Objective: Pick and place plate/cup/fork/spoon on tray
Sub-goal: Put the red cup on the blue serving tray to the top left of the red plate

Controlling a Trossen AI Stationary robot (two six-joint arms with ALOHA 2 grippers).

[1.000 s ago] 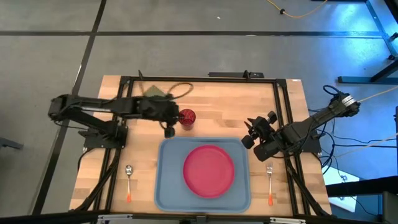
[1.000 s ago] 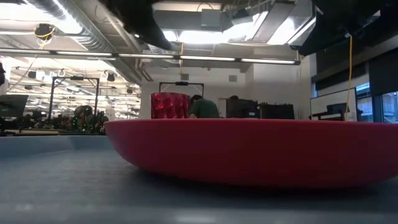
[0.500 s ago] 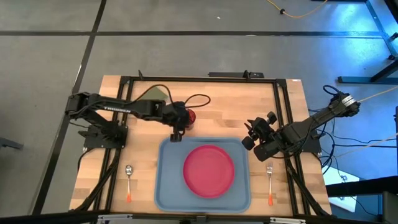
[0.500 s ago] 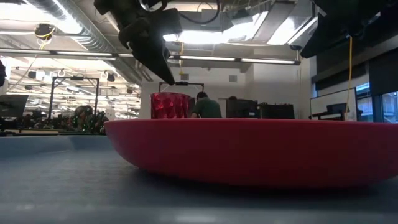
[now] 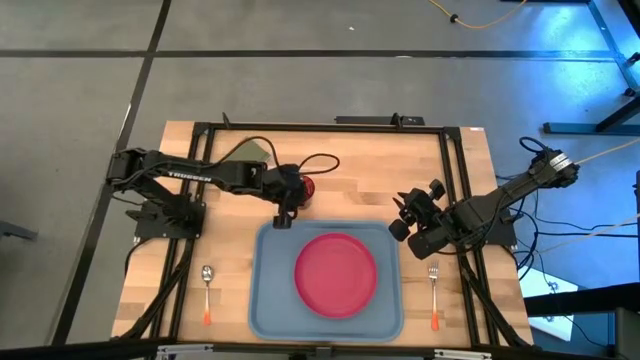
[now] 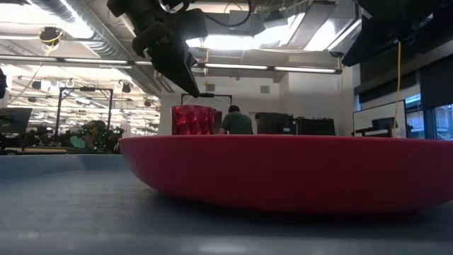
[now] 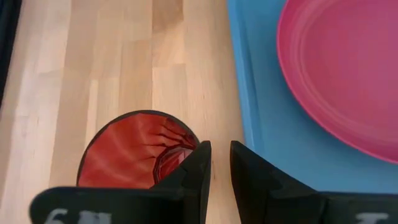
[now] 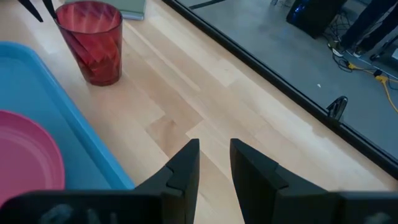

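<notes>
The spoon (image 5: 206, 284) is lying on the bare wood near the table's left front corner, well apart from the light blue tray (image 5: 268, 290), bowl pointing away from the front edge and orange handle toward it.

The left arm is reaching across the table from the left, with the left gripper (image 5: 286, 212) hanging just above the tray's far left corner and right beside the dark red cup (image 5: 303, 187). In the left wrist view, its fingers (image 7: 194, 171) are sitting nearly together with only a thin slit between them, gripping nothing; one finger is overlapping the cup's rim (image 7: 140, 149) from above, while the cup is standing upright on the wood just outside the tray's wall (image 7: 244, 93). In the low view, the same gripper (image 6: 185, 79) is pointing down above the cup (image 6: 193, 120).

The pink-red plate (image 5: 336, 274) is resting flat in the middle of the tray, filling most of its width.

The right arm is waiting over the table's right side, the right gripper (image 5: 398, 218) hovering just beyond the tray's right edge. In the right wrist view, its fingers (image 8: 186, 165) are standing slightly apart and holding nothing.

The fork (image 5: 434, 293) is lying on the wood to the right of the tray, tines away from the front edge, orange handle toward it.
</notes>
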